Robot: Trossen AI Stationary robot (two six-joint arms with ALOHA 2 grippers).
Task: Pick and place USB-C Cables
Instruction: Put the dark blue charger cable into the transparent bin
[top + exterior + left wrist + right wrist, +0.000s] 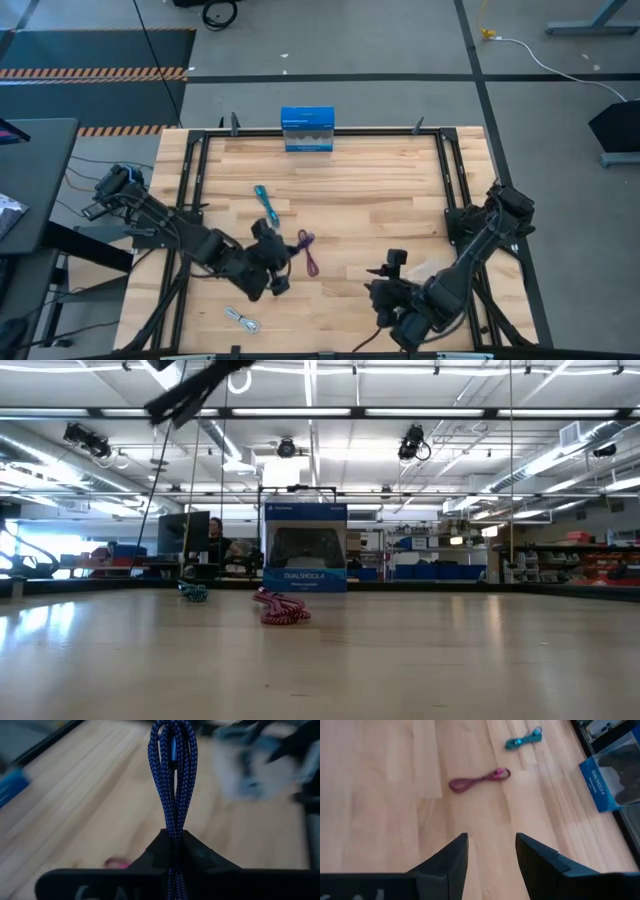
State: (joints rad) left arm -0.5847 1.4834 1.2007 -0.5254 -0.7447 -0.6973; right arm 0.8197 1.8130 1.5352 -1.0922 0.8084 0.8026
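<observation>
Left claw (pixel 172 852) clamped on dark blue cable (pixel 171 770), loop hanging clear above counter (pixel 380 200). White-grey cable (pixel 241 320) lies near front edge, teal cable (pixel 265 201) farther back, maroon cable (pixel 308 252) just beside left arm. I judge carry in progress: I move fast, about to open left claw. Right claw (pixel 491 851) hovers with fingers apart, holding nothing. Green cable not visible; drop-off spot unclear from here.
</observation>
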